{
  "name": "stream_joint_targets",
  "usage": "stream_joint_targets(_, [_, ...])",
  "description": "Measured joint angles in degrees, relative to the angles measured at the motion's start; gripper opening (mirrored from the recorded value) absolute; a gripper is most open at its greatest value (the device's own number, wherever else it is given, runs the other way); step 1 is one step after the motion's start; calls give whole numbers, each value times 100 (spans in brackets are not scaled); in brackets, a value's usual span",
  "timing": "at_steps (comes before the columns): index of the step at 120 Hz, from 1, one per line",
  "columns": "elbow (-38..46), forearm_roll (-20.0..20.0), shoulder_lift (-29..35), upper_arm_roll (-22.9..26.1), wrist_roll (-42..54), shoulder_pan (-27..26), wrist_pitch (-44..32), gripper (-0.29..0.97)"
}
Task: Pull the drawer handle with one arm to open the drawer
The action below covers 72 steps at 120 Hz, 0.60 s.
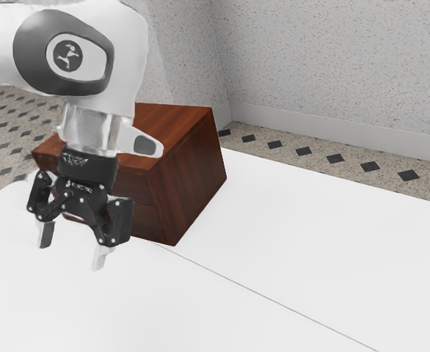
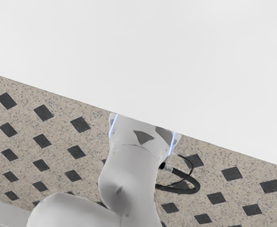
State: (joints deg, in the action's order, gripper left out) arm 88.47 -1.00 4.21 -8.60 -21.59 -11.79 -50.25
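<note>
A dark brown wooden drawer cabinet (image 1: 178, 172) stands on the white table (image 1: 288, 249) in the exterior view's left half. A seam on its front face marks the drawers; the handle is hidden behind my hand. My black gripper (image 1: 73, 246) hangs open in front of that face, fingers pointing down, just above the table. Its two pale fingertips (image 1: 100, 257) stand well apart with nothing between them. In the wrist view I see the white table top (image 2: 138, 52), its edge, and my own arm's white base (image 2: 129, 175) over the tiled floor.
The table stretches wide to the exterior view's right of the cabinet. A speckled wall (image 1: 332, 51) with a white baseboard runs behind. The floor (image 1: 347, 158) is beige with dark diamond tiles. A black cable (image 2: 181, 175) loops by the arm's base.
</note>
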Motion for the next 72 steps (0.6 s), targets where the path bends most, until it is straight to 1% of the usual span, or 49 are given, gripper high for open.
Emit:
stream_joint_targets(9, [245,2,29,-35,-723,20,-1135,68])
stream_joint_targets(13, [269,7,97,-81,-1016,58,-1509,68])
stream_joint_targets(18, [278,21,152,-118,-1360,231,-1891,68])
stream_joint_targets(30, [272,-16,223,-271,-2097,606,-2540,68])
stream_joint_targets(43, [288,-61,323,-340,-2769,1164,-2939,68])
stream_joint_targets(49, [479,-68,614,-79,-3042,1662,-3046,68])
stream_joint_targets(56, [568,-54,757,469,-3327,2657,-3133,68])
stream_joint_targets(60, [597,-30,767,721,-3477,3064,-3195,68])
stream_joint_targets(65, [658,8,764,927,-3653,3391,-3320,68])
stream_joint_targets(72, [807,52,711,1049,-3881,3581,-3572,68])
